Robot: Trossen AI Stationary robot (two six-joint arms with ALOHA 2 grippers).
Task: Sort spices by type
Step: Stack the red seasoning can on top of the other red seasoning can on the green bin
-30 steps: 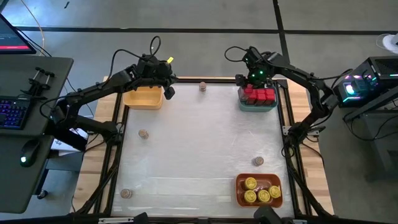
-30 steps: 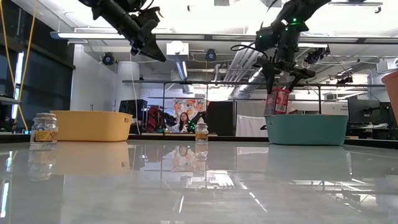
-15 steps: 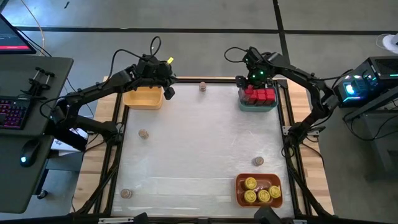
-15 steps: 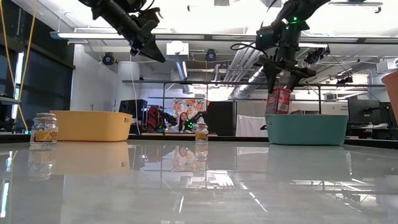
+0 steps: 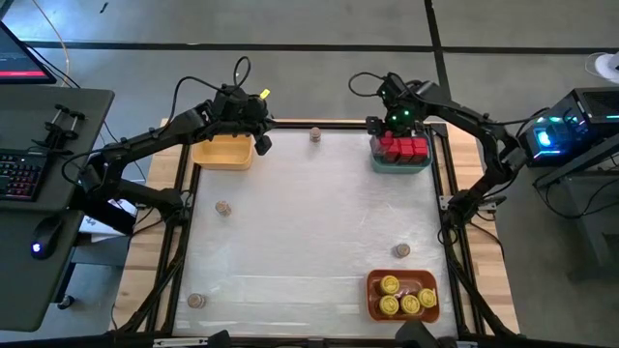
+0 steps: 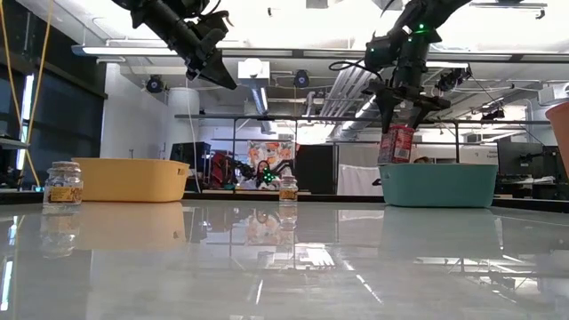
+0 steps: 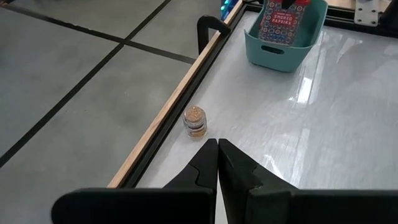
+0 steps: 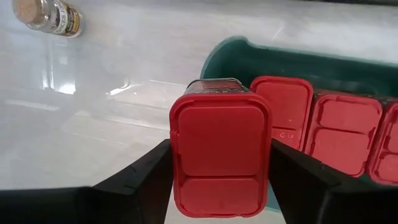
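Note:
My right gripper (image 5: 384, 132) is shut on a red boxy tin (image 8: 221, 158) at the left end of the teal bin (image 6: 438, 184). Several other red tins (image 8: 345, 134) stand in a row in that bin. My left gripper (image 5: 261, 143) is shut and holds nothing; it hangs high beside the yellow bin (image 5: 224, 152). Tan-brown round jars stand upright on the table: one at the far edge (image 5: 315, 134), one on the left (image 5: 223, 208), one on the right (image 5: 401, 250), one at the near left (image 5: 197, 301). Yellow-lidded jars (image 5: 406, 302) sit in the orange bin (image 5: 372, 282). My right gripper pinches the red tin between its two fingers (image 8: 149, 180), one on each side wall just below the lid (image 8: 221, 134). The fingers come from above, pointing down. The tin stands upright with its lower end (image 6: 397, 158) at the teal bin's rim; whether its base rests on anything is hidden by the bin wall.
A raised frame runs around the table (image 5: 290, 123). The middle of the white table top (image 5: 309, 222) has open room between the scattered jars. A desk with keyboard and mouse (image 5: 29, 184) stands off the table's left side.

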